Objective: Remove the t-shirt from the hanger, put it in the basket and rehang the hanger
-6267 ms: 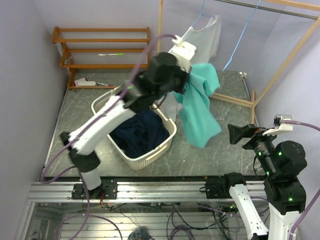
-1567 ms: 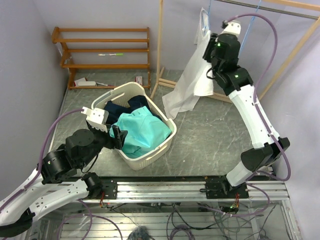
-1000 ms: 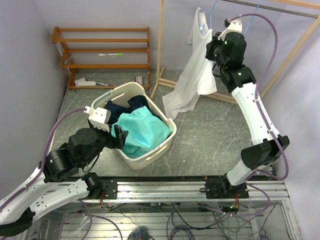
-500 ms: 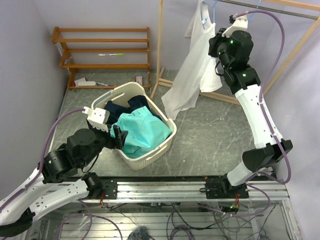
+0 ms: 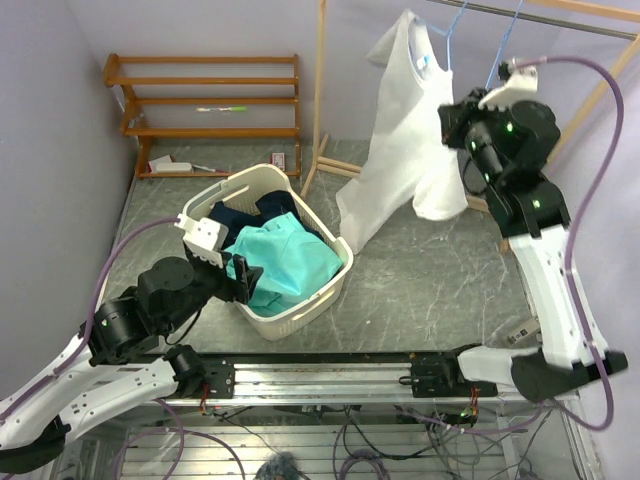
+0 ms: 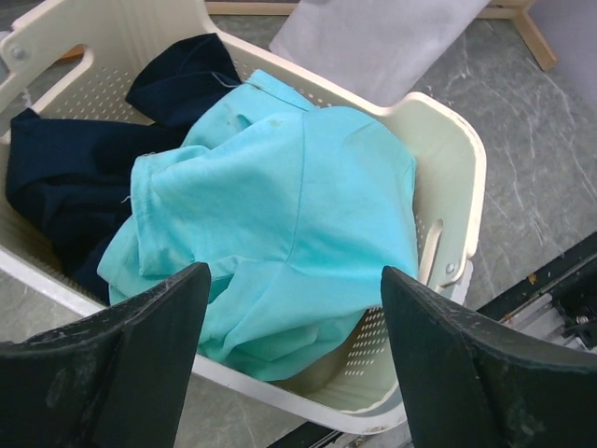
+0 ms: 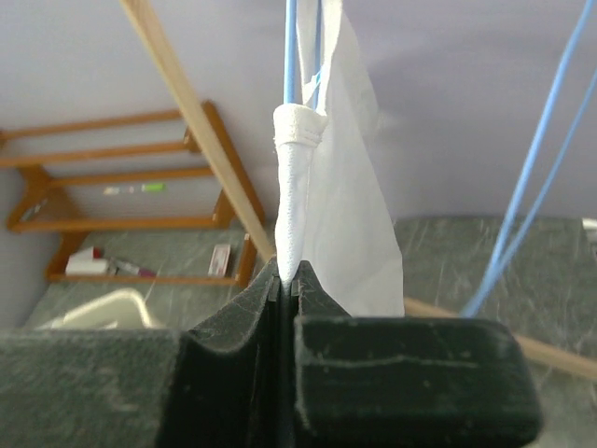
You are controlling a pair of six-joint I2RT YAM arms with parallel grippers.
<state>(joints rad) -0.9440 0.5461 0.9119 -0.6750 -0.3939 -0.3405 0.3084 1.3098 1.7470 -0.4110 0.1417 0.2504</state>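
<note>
The white t-shirt (image 5: 405, 130) hangs from the blue hanger (image 5: 452, 22), stretched sideways because the right pincer (image 7: 284, 280) is clamped on a fold of it. The left pincer (image 6: 294, 350) idles spread wide over the laundry basket (image 5: 335, 275).

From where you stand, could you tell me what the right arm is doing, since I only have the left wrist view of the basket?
Observer: The right gripper is shut on a pinched fold of the white t-shirt.
Operator: Thank you. Is the shirt off its hanger?
Observer: Not yet; its collar hangs on the blue hanger by the rail.
Operator: And is the left gripper holding anything?
Observer: No, the left gripper is open and empty, above the teal garment in the laundry basket.
</note>
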